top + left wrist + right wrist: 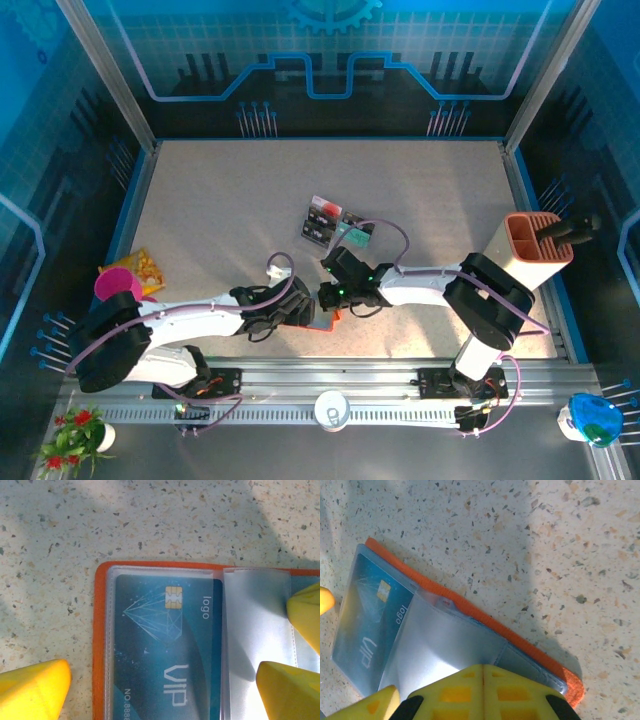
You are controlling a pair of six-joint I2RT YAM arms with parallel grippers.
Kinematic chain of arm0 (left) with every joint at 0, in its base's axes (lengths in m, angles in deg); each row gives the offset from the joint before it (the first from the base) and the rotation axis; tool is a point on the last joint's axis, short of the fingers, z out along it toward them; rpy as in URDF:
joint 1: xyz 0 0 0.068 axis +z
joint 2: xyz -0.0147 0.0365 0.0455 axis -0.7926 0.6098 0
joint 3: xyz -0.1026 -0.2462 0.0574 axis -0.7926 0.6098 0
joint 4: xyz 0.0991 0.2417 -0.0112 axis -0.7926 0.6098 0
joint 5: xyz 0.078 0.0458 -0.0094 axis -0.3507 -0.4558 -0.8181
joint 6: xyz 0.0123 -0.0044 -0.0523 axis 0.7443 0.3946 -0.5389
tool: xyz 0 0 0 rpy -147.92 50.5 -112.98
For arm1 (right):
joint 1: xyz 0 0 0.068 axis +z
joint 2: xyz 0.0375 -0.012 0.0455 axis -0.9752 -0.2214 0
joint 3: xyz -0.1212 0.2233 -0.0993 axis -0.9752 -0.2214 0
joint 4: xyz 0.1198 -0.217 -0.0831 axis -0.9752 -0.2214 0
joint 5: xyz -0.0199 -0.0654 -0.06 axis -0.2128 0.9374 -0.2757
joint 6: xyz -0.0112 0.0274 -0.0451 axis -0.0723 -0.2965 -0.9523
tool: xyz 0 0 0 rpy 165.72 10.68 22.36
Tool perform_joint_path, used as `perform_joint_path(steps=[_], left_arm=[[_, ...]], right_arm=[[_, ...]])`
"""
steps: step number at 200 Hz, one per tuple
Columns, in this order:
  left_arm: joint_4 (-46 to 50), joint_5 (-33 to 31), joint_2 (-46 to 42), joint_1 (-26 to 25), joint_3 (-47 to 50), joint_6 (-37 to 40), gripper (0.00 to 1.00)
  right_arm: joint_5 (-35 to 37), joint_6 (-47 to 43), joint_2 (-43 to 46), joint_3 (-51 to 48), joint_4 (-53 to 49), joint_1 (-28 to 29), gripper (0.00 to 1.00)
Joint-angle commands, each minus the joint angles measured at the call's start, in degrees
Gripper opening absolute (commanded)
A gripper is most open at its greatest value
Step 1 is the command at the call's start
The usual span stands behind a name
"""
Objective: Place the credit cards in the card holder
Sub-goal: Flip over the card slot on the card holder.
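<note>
Speckled table (250, 200): the holder (99, 630) lies open at six o'clock, blue card (165, 645) pocketed. My left gripper (160, 690) gapes wide and empty, straddling it. My right gripper (482, 692) is pressed closed over the sleeve (445, 640). If it snags there, lifting could tug the card out.

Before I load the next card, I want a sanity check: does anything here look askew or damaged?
Nothing damaged or spilled. The blue VIP card sits straight in the card holder's clear pocket. Only oddity: the neighbouring clear sleeve looks bowed upward beside the shut right gripper.
</note>
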Motion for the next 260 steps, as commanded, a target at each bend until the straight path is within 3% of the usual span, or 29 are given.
perform_joint_path(steps=[1, 43, 88, 119, 177, 260], left_arm=[[-0.1, -1.6, 0.7, -0.3, 1.0, 0.3, 0.89], [-2.0, -1.0, 1.1, -0.3, 2.8, 0.1, 0.76], [-3.7, -0.4, 1.6, -0.3, 4.0, -0.5, 0.68], [-4.4, -0.2, 1.4, -0.3, 4.5, -0.9, 0.67], [-4.1, -0.4, 0.3, -0.3, 4.7, -0.9, 0.68], [-3.8, -0.6, -1.6, -0.4, 4.9, -0.9, 0.7]], right_arm=[[-0.7, -0.8, -0.8, 0.8, -1.3, 0.5, 0.08], [-0.5, -0.5, 1.2, 0.8, -1.4, 0.4, 0.12], [0.8, 1.1, 5.0, -1.4, -0.9, 0.2, 0.3], [0.2, 2.7, 4.8, -2.8, 1.3, 0.1, 0.38], [-2.6, 4.5, 1.2, -2.0, 4.9, 0.2, 0.38], [-5.7, 4.0, -0.4, 0.9, 5.2, -0.1, 0.28]])
